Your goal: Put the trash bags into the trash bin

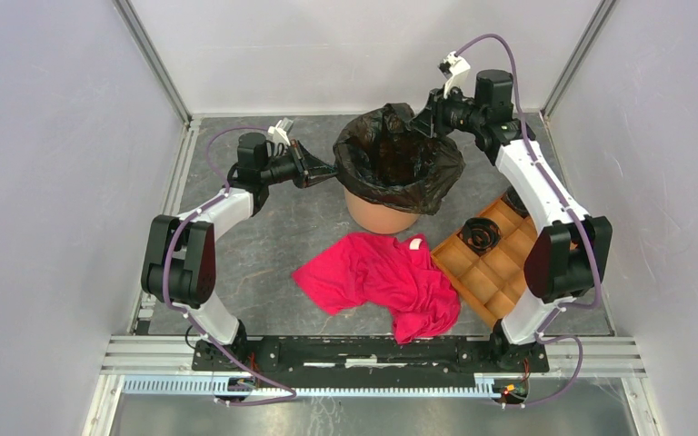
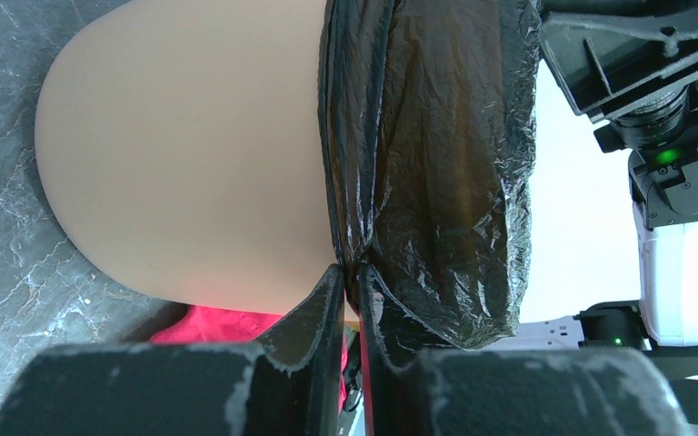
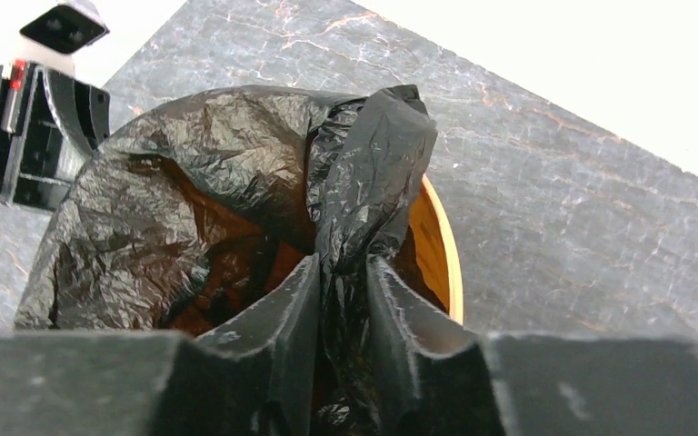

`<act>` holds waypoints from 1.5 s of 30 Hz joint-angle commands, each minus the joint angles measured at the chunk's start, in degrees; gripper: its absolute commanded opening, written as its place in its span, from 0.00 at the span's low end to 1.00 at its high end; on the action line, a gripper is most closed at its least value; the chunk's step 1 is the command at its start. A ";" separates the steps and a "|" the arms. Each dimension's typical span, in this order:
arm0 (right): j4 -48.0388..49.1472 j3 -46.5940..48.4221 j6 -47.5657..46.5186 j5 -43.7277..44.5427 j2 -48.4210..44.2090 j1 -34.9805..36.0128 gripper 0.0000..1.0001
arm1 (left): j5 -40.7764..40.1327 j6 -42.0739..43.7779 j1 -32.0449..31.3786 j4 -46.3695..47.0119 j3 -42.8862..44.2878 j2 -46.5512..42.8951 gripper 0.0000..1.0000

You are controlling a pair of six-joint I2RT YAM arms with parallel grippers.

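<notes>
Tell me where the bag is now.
Top view: the bag is draped over the rim of the bin at the far centre of the table, behind the red cloth. The left fingers pinch its left edge, the right fingers its far-right fold.

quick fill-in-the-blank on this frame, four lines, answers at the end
1. The trash bag is draped over the pale ____ trash bin.
2. The left gripper and right gripper are both shut on the ____.
3. The crumpled garment beside the brown tray is ____.
4. The brown tray lies under the ____ arm.
Missing: orange; trash bag; red; right.
</notes>
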 commanded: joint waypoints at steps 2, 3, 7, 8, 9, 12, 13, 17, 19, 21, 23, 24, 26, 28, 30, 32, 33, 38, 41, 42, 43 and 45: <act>3.04 1.06 1.00 4.28 -0.74 -0.04 0.19 | 1.66 -2.30 -0.25 2.17 0.25 -0.29 0.17; 3.73 0.79 1.80 5.49 -0.92 0.03 0.15 | 1.68 -2.31 -0.25 2.17 0.25 -0.28 0.17; 7.95 0.04 3.70 7.81 -0.76 -0.29 0.00 | 1.73 -2.31 -0.25 2.18 0.25 -0.34 0.17; 8.23 0.55 3.88 8.53 -0.08 -0.53 0.00 | 1.73 -2.26 -0.25 2.17 0.25 -0.36 0.17; 8.25 1.03 3.92 9.59 0.61 -0.72 0.00 | 1.75 -2.30 -0.25 2.12 0.25 -0.37 0.17; 9.59 1.22 4.34 10.24 2.54 -1.82 0.00 | 1.83 -2.31 -0.25 2.14 0.25 -0.36 0.17; 10.56 1.12 4.94 8.82 3.32 -2.23 0.00 | 1.83 -2.31 -0.25 2.16 0.25 -0.36 0.17; 13.82 0.07 7.70 4.91 5.64 -4.72 0.00 | 2.08 -2.26 -0.16 2.18 0.43 0.06 0.17; 17.38 -1.16 9.70 2.56 6.36 -5.66 0.00 | 2.10 -2.26 -0.16 2.24 0.43 0.21 0.16; 18.50 -1.58 10.49 1.35 7.45 -6.16 0.00 | 2.03 -2.30 -0.07 2.21 0.36 0.25 0.16; 18.71 -1.90 10.82 0.49 8.46 -6.50 0.00 | 2.01 -2.26 -0.06 2.20 0.34 0.25 0.16; 19.01 -2.29 11.16 -0.25 8.90 -6.55 0.00 | 1.89 -2.30 -0.07 2.17 0.26 0.20 0.15; 19.60 -3.19 11.86 -1.92 9.87 -6.57 0.00 | 1.62 -2.28 -0.07 2.20 0.17 0.21 0.15; 20.50 -4.52 12.65 -3.23 10.38 -6.55 0.00 | 1.45 -2.31 -0.03 2.16 0.03 0.37 0.14; 22.80 -6.84 13.90 -4.18 10.57 -6.57 0.00 | 1.25 -2.37 0.02 2.17 -0.09 0.72 0.13; 24.08 -8.48 14.64 -4.64 10.65 -6.53 0.00 | 1.17 -2.48 0.10 2.21 -0.23 1.22 0.12; 24.61 -9.15 14.93 -4.82 10.67 -6.51 0.00 | 0.98 -2.48 0.18 2.18 -0.27 1.42 0.12; 26.49 -12.16 15.87 -5.71 11.16 -6.52 0.00 | 0.18 -2.64 0.63 2.17 -0.95 2.58 0.09; 26.42 -12.78 15.86 -5.72 11.19 -6.58 0.01 | -0.26 -2.91 0.92 2.17 -1.38 3.35 0.06; 26.28 -12.71 15.86 -5.72 11.26 -6.64 0.01 | -0.43 -2.88 0.98 2.12 -1.54 3.48 0.05; 25.97 -12.46 15.85 -5.65 11.30 -6.65 0.01 | -0.66 -2.92 1.06 1.97 -1.65 3.50 0.04; 24.97 -11.82 15.51 -5.29 11.24 -6.66 0.02 | -1.08 -2.55 1.05 1.59 -1.77 3.44 0.03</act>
